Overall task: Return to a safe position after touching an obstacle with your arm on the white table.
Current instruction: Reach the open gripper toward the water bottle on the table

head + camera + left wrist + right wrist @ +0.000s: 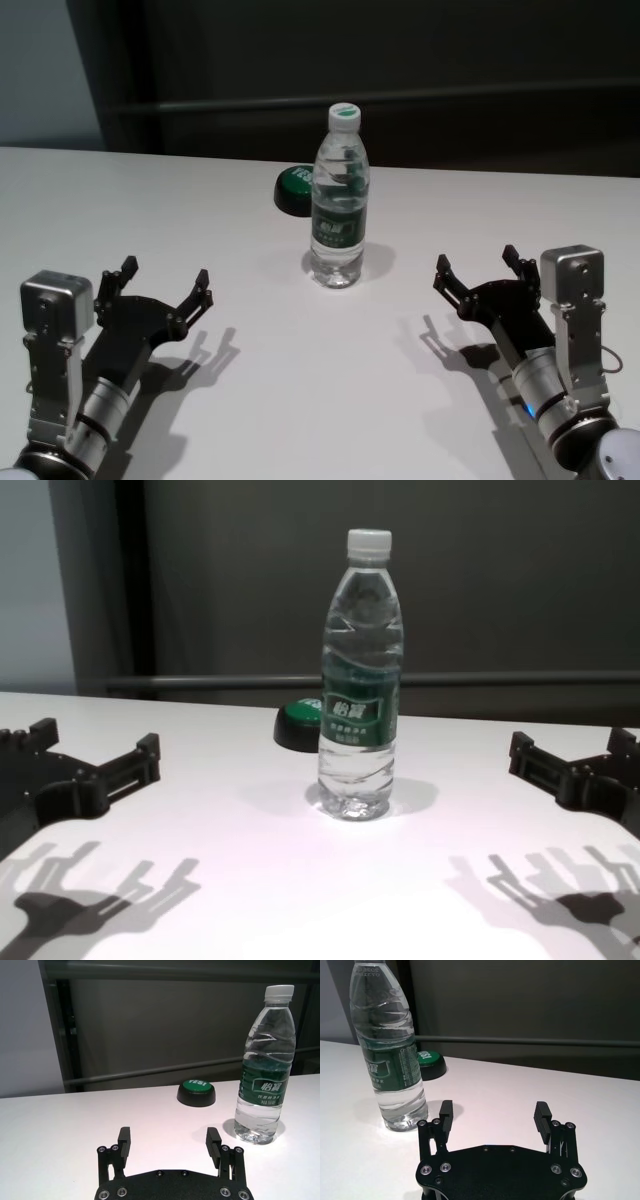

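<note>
The obstacle (338, 200), a clear water bottle with a white cap and dark green label, stands upright in the middle of the white table (300, 400). It also shows as the obstacle (360, 680), the obstacle (264, 1065) and the obstacle (387, 1045). My left gripper (167, 283) hovers open near the front left, well apart from the bottle; the same left gripper (170, 1142) holds nothing. My right gripper (478, 267) is open at the front right, also apart from the bottle, and the right gripper (493, 1112) is empty.
A low black dome button with a green top (296, 187) sits just behind and left of the bottle, seen too as the button (196, 1092) and the button (300, 723). A dark wall with a horizontal rail (500, 678) runs behind the table's far edge.
</note>
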